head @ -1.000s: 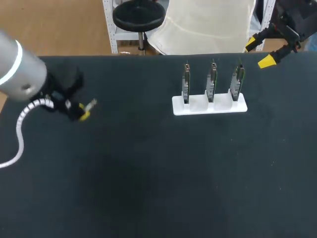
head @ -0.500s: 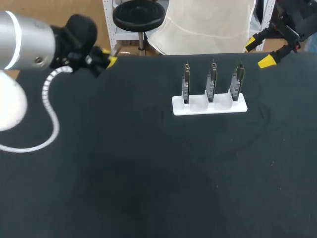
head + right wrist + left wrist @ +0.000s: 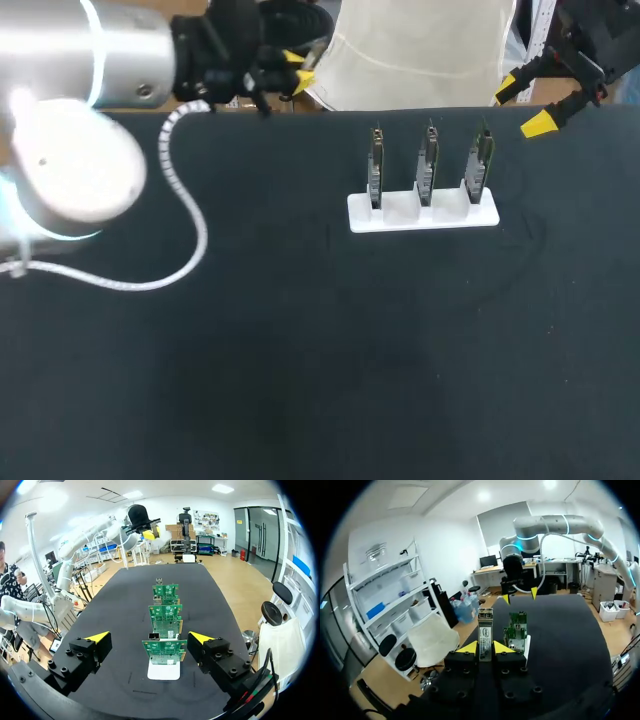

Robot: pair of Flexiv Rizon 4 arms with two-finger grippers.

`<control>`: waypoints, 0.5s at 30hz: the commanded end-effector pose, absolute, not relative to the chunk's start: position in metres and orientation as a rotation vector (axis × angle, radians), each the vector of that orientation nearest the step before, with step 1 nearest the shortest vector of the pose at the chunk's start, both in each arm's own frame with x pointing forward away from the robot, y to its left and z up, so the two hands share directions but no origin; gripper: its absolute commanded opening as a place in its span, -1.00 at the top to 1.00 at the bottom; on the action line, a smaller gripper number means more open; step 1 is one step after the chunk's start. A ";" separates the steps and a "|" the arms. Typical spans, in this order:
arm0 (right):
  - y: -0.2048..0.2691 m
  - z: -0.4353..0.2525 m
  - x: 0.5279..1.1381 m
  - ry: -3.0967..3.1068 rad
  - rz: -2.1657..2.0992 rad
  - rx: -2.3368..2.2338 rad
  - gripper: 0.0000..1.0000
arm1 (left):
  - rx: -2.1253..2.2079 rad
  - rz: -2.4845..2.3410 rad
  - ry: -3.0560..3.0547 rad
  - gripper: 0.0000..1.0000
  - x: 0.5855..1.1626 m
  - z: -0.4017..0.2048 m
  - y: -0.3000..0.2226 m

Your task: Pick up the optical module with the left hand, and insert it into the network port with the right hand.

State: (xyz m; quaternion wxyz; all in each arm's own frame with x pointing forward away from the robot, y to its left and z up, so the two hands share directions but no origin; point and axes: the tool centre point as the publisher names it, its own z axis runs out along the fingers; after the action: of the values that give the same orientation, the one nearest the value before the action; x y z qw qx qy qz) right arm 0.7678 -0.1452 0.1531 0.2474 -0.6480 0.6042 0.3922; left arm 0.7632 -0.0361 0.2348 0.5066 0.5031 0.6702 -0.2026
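Over the far edge of the black table [image 3: 300, 350], the left gripper [image 3: 485, 647] pinched a slim silver optical module [image 3: 485, 629] upright, likely for handover to the spread right gripper [image 3: 149, 638].

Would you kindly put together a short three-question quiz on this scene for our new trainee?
1. True or false: the left hand is shut on the optical module.
2. How many circuit boards stand upright in the white holder? A: two. B: three. C: four.
3. Fill in the missing word: the right hand, near the table's far corner, holds nothing and its fingers are ____.

Key: 1 true; 2 B; 3 open.
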 end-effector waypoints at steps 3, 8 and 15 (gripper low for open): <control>-0.145 0.153 0.770 1.644 1.074 -1.769 -1.00 | 1.195 -0.690 1.410 1.00 0.788 0.232 -0.087; -0.145 0.153 0.770 1.644 1.074 -1.769 -1.00 | 1.207 -0.767 1.348 1.00 0.789 0.236 -0.118; -0.145 0.153 0.770 1.644 1.074 -1.769 -1.00 | 1.214 -0.840 1.301 1.00 0.788 0.235 -0.151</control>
State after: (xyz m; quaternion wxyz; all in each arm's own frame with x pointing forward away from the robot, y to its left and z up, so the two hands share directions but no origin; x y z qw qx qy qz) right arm 0.7678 -0.1453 0.1531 0.2474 -0.6480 0.6042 0.3922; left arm 0.7756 -0.1300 0.2416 0.5316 0.5257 0.5756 -0.3313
